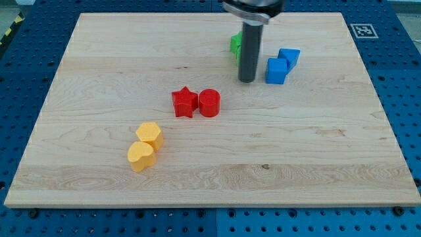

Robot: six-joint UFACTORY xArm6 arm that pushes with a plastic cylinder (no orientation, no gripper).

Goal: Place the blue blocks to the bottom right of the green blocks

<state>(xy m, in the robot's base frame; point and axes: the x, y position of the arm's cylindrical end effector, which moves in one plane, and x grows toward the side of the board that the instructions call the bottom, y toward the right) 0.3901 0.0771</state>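
Yellow blocks [145,146] are sitting nearest the bench [316,164] edge as my tip [247,80], carrying no gripper, is standing between partly hidden green blocks [235,45] and blue blocks [281,64], not touching the blue ones.

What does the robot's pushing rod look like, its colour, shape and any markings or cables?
It is a straight, smooth, dark grey cylindrical rod hanging from a wider black round mount at the view's top. My tip ends flat and blunt. No cables, markings or fingers show.
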